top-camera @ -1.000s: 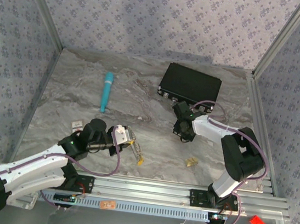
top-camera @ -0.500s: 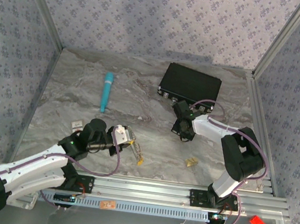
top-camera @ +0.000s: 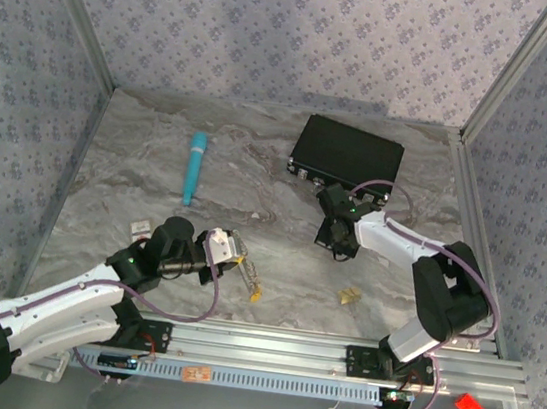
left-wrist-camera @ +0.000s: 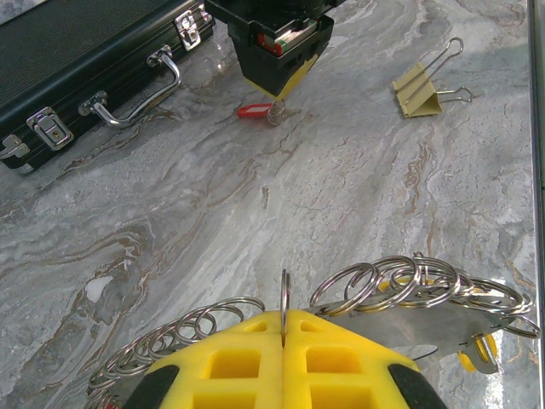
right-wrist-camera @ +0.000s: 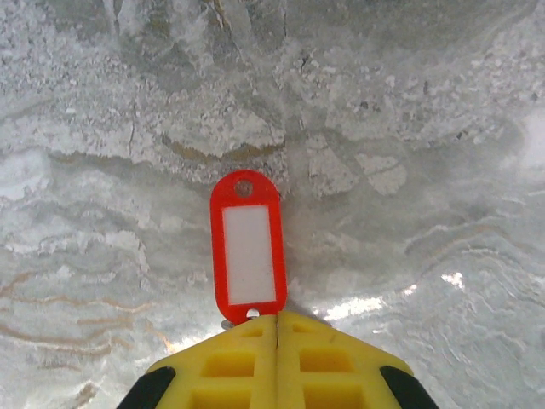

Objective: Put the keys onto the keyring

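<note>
While the left gripper point(top-camera: 238, 259), at seven o'clock on the table point(top-camera: 259, 162), clamps the keyring point(left-wrist-camera: 283, 294), the right gripper point(right-wrist-camera: 277, 319) at its three o'clock is shut just above a red-tagged key point(right-wrist-camera: 248, 256); the pickup looks underway, with lifting and threading next.

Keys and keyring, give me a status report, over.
Left jaws shut on keyring. Right jaws shut just above red-tagged key, on the table. Black case close behind; binder clip off to the side.
</note>
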